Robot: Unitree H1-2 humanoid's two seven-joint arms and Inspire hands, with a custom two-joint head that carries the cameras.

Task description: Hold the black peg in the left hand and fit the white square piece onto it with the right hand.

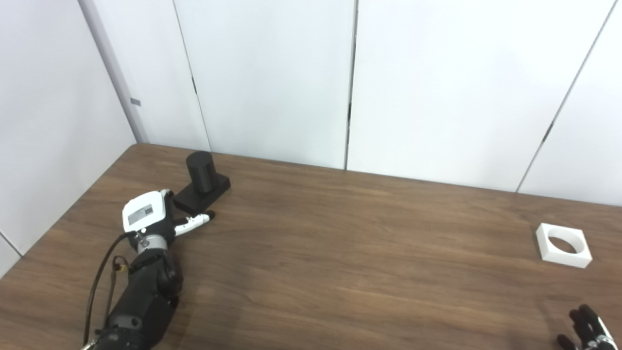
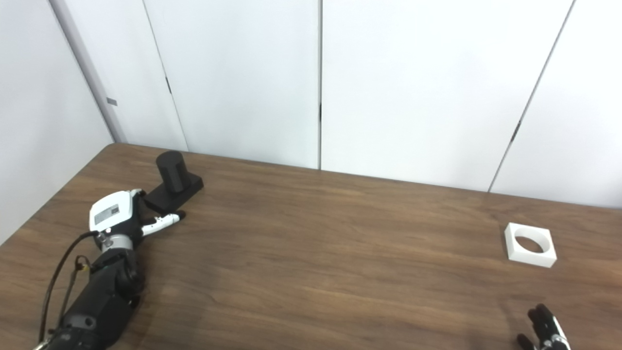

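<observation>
left eye view: black peg [image 1: 204,182] stands upright on its flat oblong base at the far left of the wooden table [image 1: 340,253], near the back edge. left hand [image 1: 155,218] sits just in front of the base, white back plate up, one finger stretched out beside the base's near corner. fingers look apart, nothing held; whether a fingertip touches the base, cannot tell.

white square piece [image 1: 563,245] lies flat at far right, round hole up, well apart from the peg. right hand [image 1: 588,330] only pokes in at the bottom right corner, a few dark fingertips showing; spread or closed, cannot tell. holds nothing visible.

risks, as judged:
- left hand comes at the base low and from the front; a push before the fingers wrap could slide or tip the peg toward the back edge.
- gripping the base alone may leave the peg tilted, so the hole binds.
- white piece is thin and flat; fingers may skate it along the table rather than lift it.
</observation>
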